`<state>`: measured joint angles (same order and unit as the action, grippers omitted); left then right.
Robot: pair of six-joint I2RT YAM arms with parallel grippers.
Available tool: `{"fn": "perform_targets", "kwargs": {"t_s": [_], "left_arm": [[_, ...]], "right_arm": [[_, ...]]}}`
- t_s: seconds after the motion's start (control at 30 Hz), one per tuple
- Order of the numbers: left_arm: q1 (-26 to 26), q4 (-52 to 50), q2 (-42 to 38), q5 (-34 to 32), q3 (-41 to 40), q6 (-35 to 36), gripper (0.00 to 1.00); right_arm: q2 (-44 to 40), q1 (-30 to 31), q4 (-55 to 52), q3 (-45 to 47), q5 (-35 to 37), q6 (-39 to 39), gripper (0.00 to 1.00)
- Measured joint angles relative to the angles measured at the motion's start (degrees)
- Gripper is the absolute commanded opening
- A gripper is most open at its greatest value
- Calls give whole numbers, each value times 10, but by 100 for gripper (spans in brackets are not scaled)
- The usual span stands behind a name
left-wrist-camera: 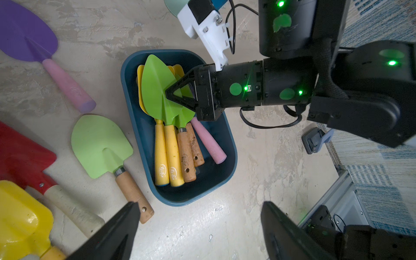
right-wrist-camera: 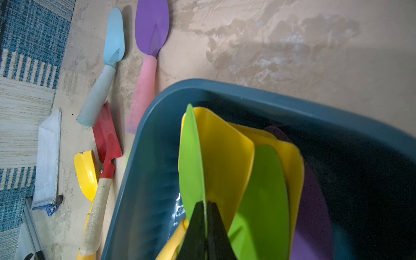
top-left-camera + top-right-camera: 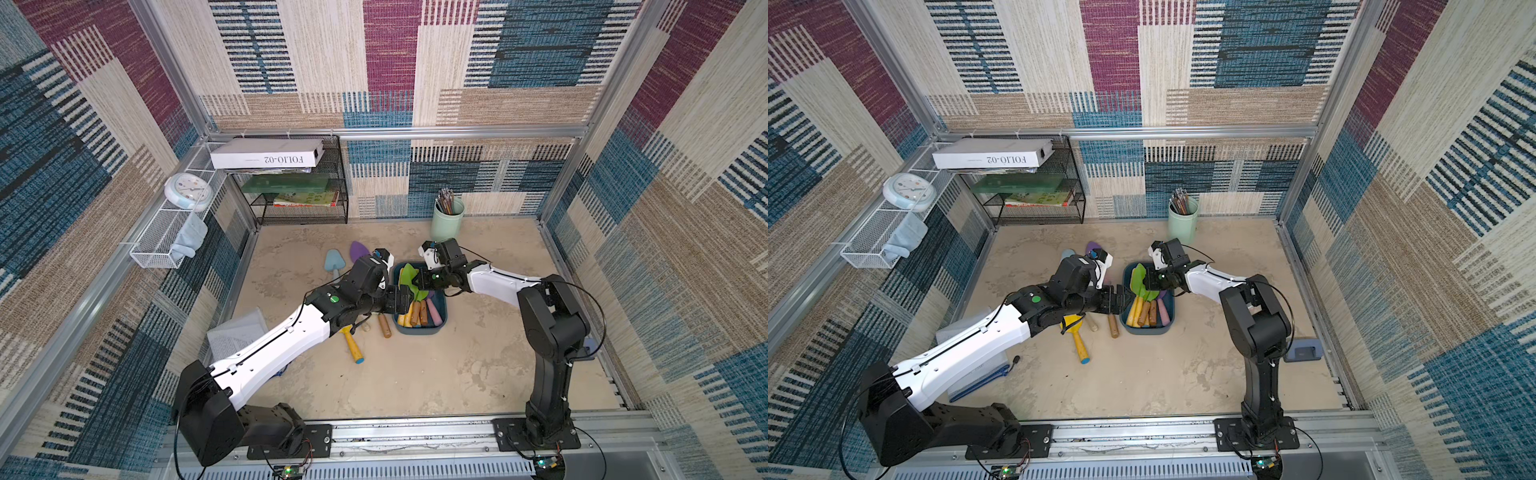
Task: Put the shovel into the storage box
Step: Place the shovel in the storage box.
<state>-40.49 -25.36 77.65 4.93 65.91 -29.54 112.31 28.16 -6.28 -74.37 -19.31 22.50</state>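
Note:
The dark teal storage box (image 3: 440, 328) (image 3: 1168, 328) sits mid-table with several shovels inside, handles toward the front. My right gripper (image 1: 167, 92) (image 3: 422, 282) is shut on the blade of a green shovel (image 1: 155, 85) (image 2: 191, 157) with a yellow handle, which rests on the others inside the box (image 2: 157, 135). My left gripper (image 1: 200, 204) (image 3: 401, 301) hangs open and holds nothing, at the box's left edge (image 1: 231, 146). More shovels lie on the table left of the box: purple (image 1: 27, 36), light green (image 1: 99, 144), red (image 1: 20, 153), yellow (image 1: 20, 216) and light blue (image 2: 113, 38).
A mint-green cup (image 3: 446, 222) of sticks stands at the back wall. A black wire rack (image 3: 299, 195) with books fills the back left corner, and a white wire basket (image 3: 166, 237) hangs on the left wall. A zip pouch (image 3: 237, 336) lies under my left arm.

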Motion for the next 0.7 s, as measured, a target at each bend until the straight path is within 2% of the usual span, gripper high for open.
{"fn": "perform_targets", "kwargs": {"t_s": [0.13, 0.33, 0.7], "left_arm": [[0, 0, 8, 8, 0, 0, 88], [0, 0, 18, 11, 1, -4, 88], [0, -18, 21, 8, 9, -11, 88]], "right_arm": [[2, 2, -8, -3, 2, -4, 12], [2, 4, -19, -4, 9, -10, 24], [-14, 5, -46, -10, 24, -21, 34]]}}
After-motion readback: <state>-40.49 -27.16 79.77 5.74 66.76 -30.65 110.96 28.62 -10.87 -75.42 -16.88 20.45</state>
